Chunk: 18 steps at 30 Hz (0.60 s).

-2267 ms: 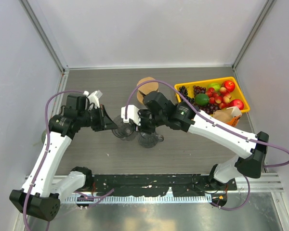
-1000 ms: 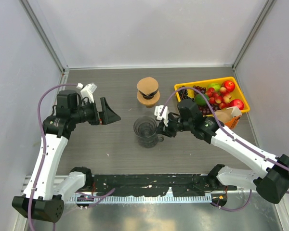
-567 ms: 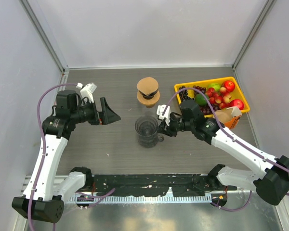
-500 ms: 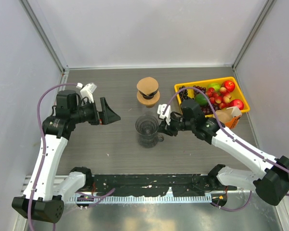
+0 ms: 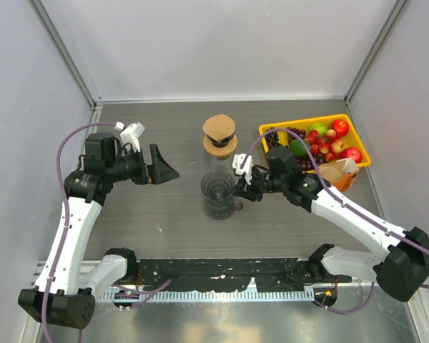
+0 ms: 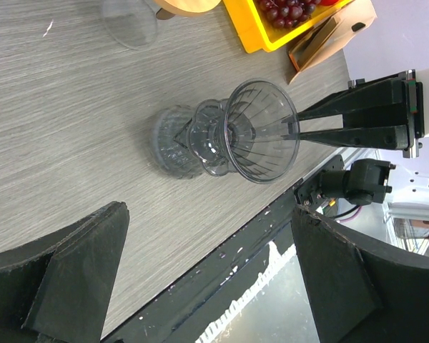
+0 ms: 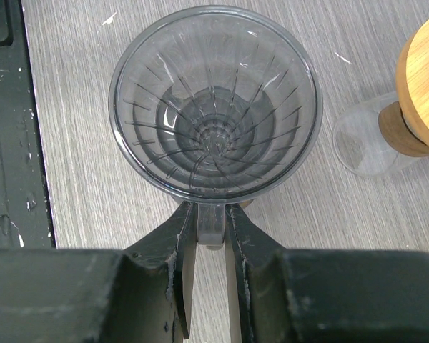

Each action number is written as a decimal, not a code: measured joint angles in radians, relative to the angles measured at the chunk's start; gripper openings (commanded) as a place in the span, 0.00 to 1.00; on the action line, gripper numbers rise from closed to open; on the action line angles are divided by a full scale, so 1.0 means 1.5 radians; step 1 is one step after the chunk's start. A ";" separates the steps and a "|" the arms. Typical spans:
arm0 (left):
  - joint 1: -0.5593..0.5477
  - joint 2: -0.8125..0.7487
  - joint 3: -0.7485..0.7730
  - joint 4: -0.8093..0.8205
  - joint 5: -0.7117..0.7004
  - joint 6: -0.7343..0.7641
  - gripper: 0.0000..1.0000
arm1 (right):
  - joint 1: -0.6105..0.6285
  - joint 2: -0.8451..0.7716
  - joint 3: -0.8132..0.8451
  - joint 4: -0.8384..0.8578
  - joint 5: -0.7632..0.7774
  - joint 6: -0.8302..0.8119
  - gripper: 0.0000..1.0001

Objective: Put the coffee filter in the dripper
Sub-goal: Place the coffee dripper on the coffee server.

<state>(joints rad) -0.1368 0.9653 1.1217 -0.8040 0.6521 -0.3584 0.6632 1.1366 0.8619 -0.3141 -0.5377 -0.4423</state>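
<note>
— What sits nearest the arms' bases?
— A black metal rail [image 5: 222, 275], running along the near edge of the grey, wood-grained tabletop [image 5: 164, 236].

— And the dripper?
— The dripper [image 7: 214, 100] stands upright mid-tabletop, between the two arms. It is a clear cone, ribbed inside, wide mouth up, on a round fluted foot. The right arm [image 5: 343, 214] reaches in from the right. The right jaws are clenched on the small tab handle [image 7: 212, 227] below the cone's rim, one black finger on each side.

— The left arm?
— The left arm [image 5: 75, 221] hangs off to the left, well apart from the dripper. The matte black left jaws are spread wide with nothing between them.

— Farther back?
— A round glass vessel [image 5: 219, 131] with a tan wooden top stands just beyond the dripper. To its right, a yellow plastic basket [image 5: 304, 122] holds red apples, dark grapes and a green fruit. A brown cardboard box [image 5: 339, 174] sits at its near corner.

— The coffee filter?
— It cannot be made out for certain in any view.
</note>
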 measured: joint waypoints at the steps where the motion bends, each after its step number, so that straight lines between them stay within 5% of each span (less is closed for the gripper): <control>1: 0.000 0.001 0.000 0.000 0.000 0.000 1.00 | -0.001 0.001 -0.001 0.002 0.000 -0.001 0.05; 8: 0.000 0.006 0.000 0.000 0.000 0.000 1.00 | -0.004 0.016 -0.011 0.005 -0.001 -0.006 0.08; 18: 0.000 0.010 0.000 0.000 0.000 0.001 0.99 | -0.005 0.019 -0.014 0.010 -0.005 -0.017 0.53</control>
<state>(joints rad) -0.1364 0.9798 1.1217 -0.8040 0.6521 -0.3573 0.6552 1.1656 0.8413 -0.2996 -0.5453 -0.4683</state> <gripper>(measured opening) 0.994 0.452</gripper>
